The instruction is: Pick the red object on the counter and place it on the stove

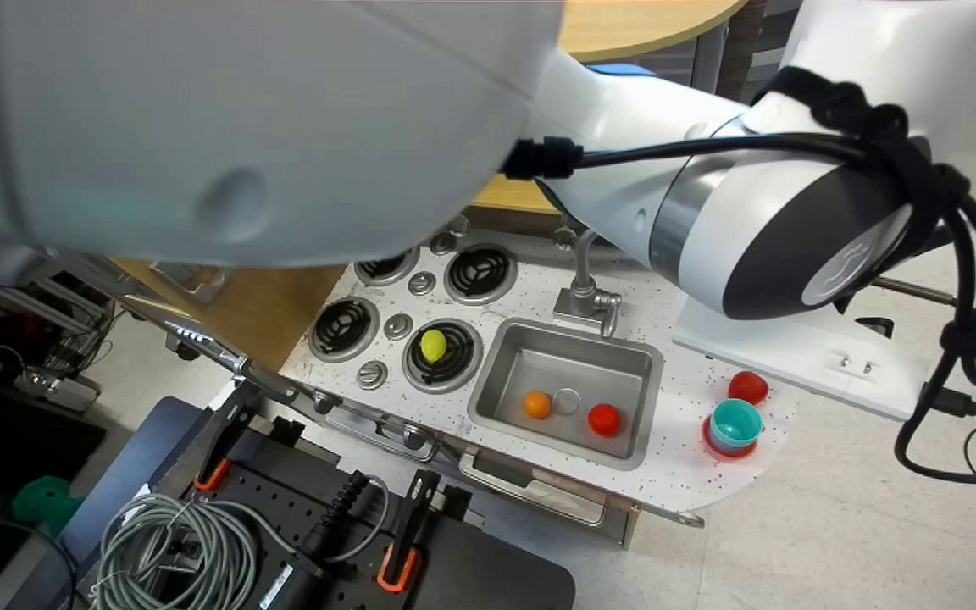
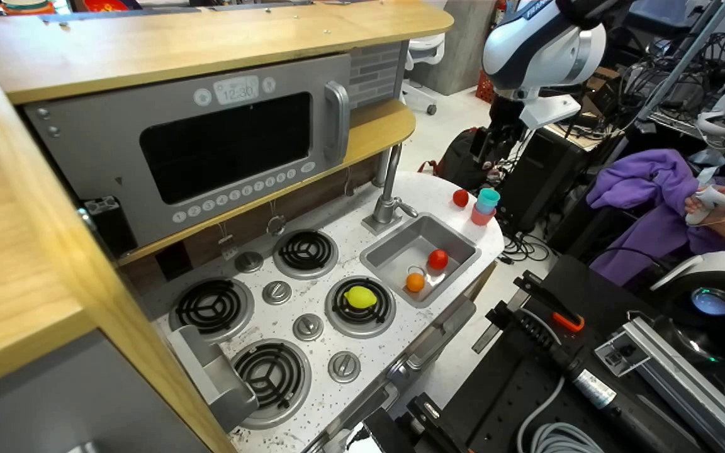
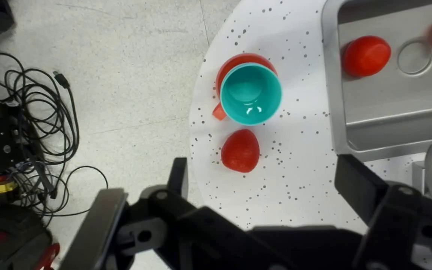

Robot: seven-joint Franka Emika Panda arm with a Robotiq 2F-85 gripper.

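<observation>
The red object (image 3: 241, 150) is a small roundish piece resting on the counter (image 3: 294, 187) near its rounded end. It also shows in both exterior views (image 1: 748, 387) (image 2: 460, 198). My gripper (image 3: 263, 168) is open and empty, above the counter. In the wrist view the red object lies ahead of the fingertips, closer to the left finger and apart from both. In an exterior view the gripper (image 2: 486, 148) hangs above and beyond the counter's end. The stove (image 2: 306, 299) with black burners is in both exterior views (image 1: 437, 307), partly covered by the arm in one.
A teal cup (image 3: 251, 93) stacked over a reddish cup (image 3: 231, 67) stands beside the red object. The sink (image 3: 334, 93) holds another red piece (image 3: 368, 56) and an orange one (image 1: 537, 404). A yellow lemon (image 2: 360, 297) sits on a burner. A faucet (image 2: 391, 189) and microwave (image 2: 230, 138) rise behind.
</observation>
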